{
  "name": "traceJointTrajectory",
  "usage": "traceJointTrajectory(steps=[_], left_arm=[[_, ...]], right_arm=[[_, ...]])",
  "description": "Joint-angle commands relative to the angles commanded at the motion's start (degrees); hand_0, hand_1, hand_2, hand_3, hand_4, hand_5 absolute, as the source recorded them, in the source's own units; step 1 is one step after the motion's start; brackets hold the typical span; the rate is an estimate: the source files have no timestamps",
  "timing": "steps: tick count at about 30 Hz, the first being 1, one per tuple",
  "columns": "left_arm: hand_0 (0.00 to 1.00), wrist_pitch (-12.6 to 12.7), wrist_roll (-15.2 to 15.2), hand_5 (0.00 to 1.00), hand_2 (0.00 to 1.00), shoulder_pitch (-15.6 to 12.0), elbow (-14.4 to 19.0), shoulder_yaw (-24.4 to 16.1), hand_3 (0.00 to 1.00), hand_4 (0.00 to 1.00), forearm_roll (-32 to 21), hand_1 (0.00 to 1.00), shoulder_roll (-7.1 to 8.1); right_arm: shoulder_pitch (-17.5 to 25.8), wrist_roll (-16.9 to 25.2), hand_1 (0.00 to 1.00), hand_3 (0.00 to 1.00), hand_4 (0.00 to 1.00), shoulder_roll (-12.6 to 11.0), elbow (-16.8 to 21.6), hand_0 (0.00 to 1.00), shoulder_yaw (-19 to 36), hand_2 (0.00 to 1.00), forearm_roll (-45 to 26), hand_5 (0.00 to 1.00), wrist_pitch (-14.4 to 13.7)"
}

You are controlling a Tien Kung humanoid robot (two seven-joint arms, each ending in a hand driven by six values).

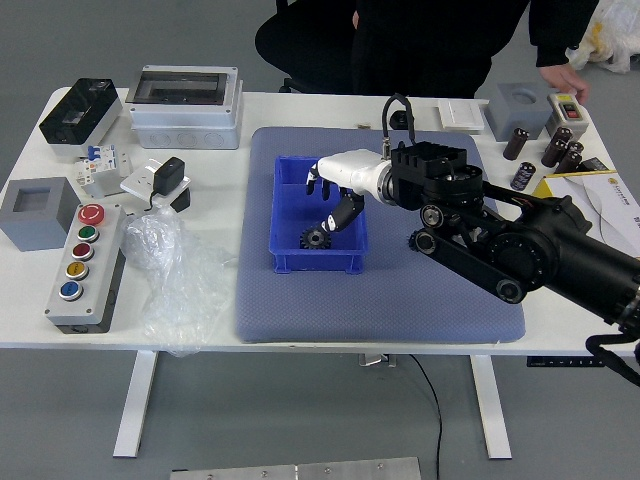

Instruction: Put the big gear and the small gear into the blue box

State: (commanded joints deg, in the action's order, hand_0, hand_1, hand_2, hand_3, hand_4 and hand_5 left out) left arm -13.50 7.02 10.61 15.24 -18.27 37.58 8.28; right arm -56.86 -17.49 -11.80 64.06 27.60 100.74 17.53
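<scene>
My right hand point(333, 203) is over the blue box point(316, 262), its fingers apart and holding nothing. Inside the box, near its front wall, lies a dark toothed gear point(315, 238), just below and left of the thumb. A second gear shows partly on the mat just right of the box, under the wrist; the hand covers part of the box's right side. The left arm does not show.
The box stands on a blue-grey mat point(420, 310). Left are a button panel point(88, 268), clear plastic point(175, 270) and a grey block point(40, 213). Dark cylinders point(523, 176) stand right. A person's hand point(565, 80) is at the far right edge.
</scene>
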Motion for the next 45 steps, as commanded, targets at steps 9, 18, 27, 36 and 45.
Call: traceJointTrajectory(steps=[9,18,27,36,45], left_arm=[[0.860,0.0,0.0,0.367,0.829,-0.5,0.0,-0.8,0.778,0.592,0.2,0.829,0.13],[0.860,-0.1,-0.1,0.368,0.829,-0.4,0.1,-2.0,0.778,0.592,0.8,0.829,0.03],[0.860,-0.1,-0.2,0.370,0.829,-0.2,0.1,-2.3,0.778,0.593,1.0,0.829,-0.21],[0.860,0.0,-0.3,0.370,0.829,-0.1,0.0,-2.3,0.778,0.593,1.0,0.829,-0.47],[0.860,0.0,-0.3,0.370,0.829,0.1,0.0,-2.2,0.777,0.592,1.0,0.829,-0.59]], right_arm=[[-0.1,-0.6,0.473,0.761,0.849,-5.6,4.8,0.368,2.3,0.607,2.7,0.297,0.6],[2.9,-0.7,0.474,0.744,0.846,-11.5,6.6,0.367,3.9,0.599,4.7,0.297,0.5],[7.5,0.4,0.483,0.718,0.829,-15.2,4.3,0.376,3.2,0.599,4.8,0.281,-1.0],[9.7,1.3,0.486,0.709,0.823,-15.4,1.0,0.379,2.6,0.601,3.9,0.273,-1.8],[10.2,1.5,0.486,0.681,0.808,-14.4,-0.1,0.391,2.0,0.596,3.1,0.256,-2.1]])
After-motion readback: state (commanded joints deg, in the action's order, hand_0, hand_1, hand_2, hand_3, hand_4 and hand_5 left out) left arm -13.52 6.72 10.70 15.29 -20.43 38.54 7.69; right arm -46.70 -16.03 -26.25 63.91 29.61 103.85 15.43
